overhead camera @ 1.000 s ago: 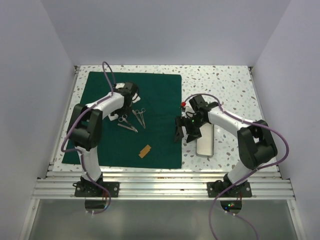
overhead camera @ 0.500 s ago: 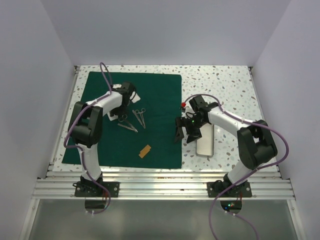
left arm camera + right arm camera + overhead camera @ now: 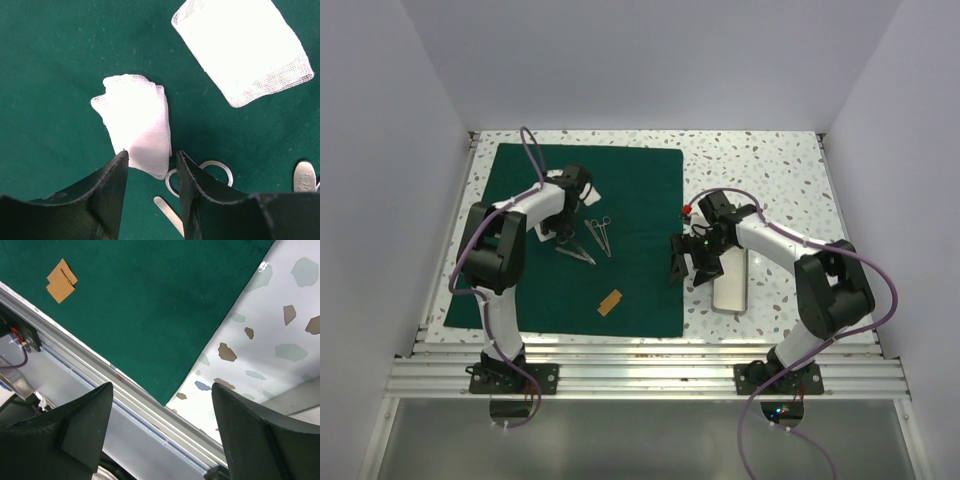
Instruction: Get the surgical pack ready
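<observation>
The dark green drape [image 3: 630, 190] lies flat on the left half of the table. My left gripper [image 3: 563, 228] hovers over its middle left; it is open and empty [image 3: 150, 162]. A small folded white gauze [image 3: 135, 130] lies on the drape just beyond its fingertips [image 3: 112, 185]. A larger gauze pad [image 3: 242, 50] lies further off. Silver scissor rings [image 3: 200, 175] lie under the right finger. Forceps and scissors [image 3: 598, 236] lie beside the gripper. My right gripper [image 3: 677, 262] is wide open and empty [image 3: 162, 387] over the drape's near right corner [image 3: 165, 390]. The silver tray [image 3: 730, 282] sits right of it.
A small tan card piece [image 3: 610, 302] lies on the drape near the front edge; it also shows in the right wrist view [image 3: 61, 280]. A metal rail [image 3: 640, 345] runs along the table's near edge. White walls close in the left, right and back sides.
My left wrist has shifted slightly left and nearer over the drape. The right arm has not moved.
</observation>
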